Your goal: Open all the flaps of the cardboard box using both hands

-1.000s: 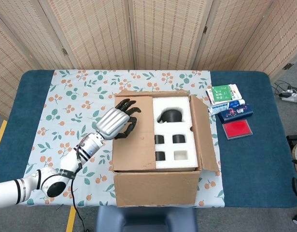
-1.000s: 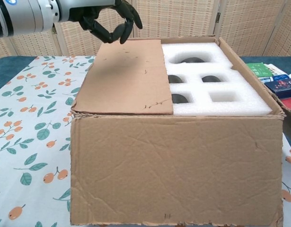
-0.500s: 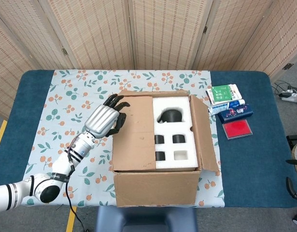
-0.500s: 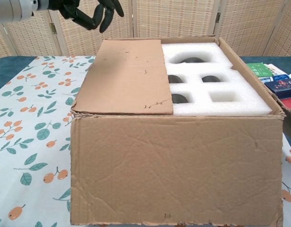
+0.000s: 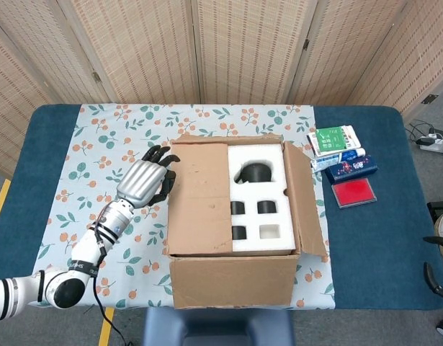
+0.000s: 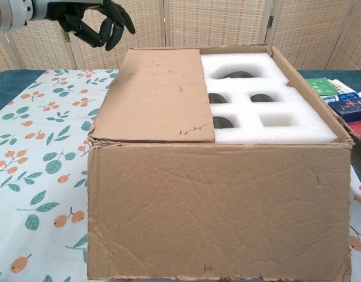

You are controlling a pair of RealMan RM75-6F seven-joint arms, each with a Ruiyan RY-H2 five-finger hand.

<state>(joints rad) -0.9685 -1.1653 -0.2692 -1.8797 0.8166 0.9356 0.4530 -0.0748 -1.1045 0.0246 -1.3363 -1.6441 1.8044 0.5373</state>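
The cardboard box [image 5: 232,277] [image 6: 215,211] stands at the table's near middle. Its left flap [image 5: 198,198] [image 6: 157,94] lies flat over the left half of the top. The right flap [image 5: 302,198] is folded outward and slopes down. White foam [image 5: 258,194] [image 6: 268,100] with dark parts in its pockets fills the uncovered half. My left hand [image 5: 143,182] [image 6: 92,23] hovers just left of the box, beside the closed flap's outer edge, fingers loosely curled and holding nothing. My right hand's fingers show at the head view's right edge.
A floral cloth [image 5: 120,151] covers the table's middle and the blue tabletop [image 5: 372,238] shows at both ends. Small boxes [image 5: 335,140] and a red pad [image 5: 354,192] lie right of the box. A folding screen [image 5: 221,50] stands behind the table.
My left hand has drawn back leftward off the closed flap to a spot beside the box's left edge. The flap has not moved.
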